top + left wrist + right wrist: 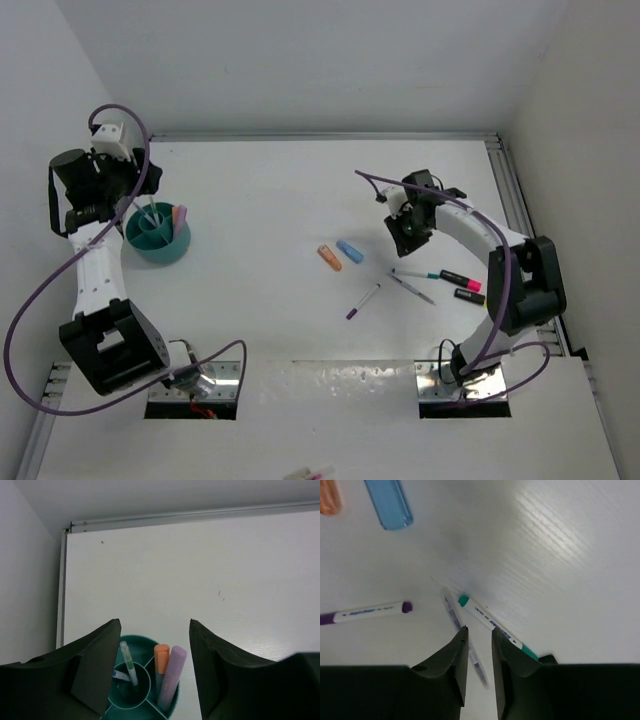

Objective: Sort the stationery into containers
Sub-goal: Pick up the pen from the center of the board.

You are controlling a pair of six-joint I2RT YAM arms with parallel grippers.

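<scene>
Left side first: the left gripper [155, 625] hangs right above the teal cup [142, 638], jaws spread wide with nothing between them. Standing in the cup's compartments are a white-and-green pen [129, 665], an orange-capped highlighter [161, 655] and a lilac highlighter [175, 666]. From here that arm wants a straight lift, so it doesn't brush those upright tips.

Over to the right, where the real work is. The right gripper [480, 629] is low over the table [270, 190], jaws drawn close with only a narrow gap, and the thin grey pen [451, 612] runs down into that gap. The gap looks wider than the pen, so I'd call it lined up, not pinched.

Here's the tricky bit: the teal-capped pen [490, 622] lies just beside it, the two nearly meeting at their far ends. A clean pick means keeping the grey pen centred, tips right down on the table, and pinching across the barrel so the neighbour isn't dragged along or wedged in.

Plenty left out there: the blue highlighter [388, 502], the purple pen [365, 612] and the black markers [460, 279] near the right arm all lie loose, well apart from the cup
</scene>
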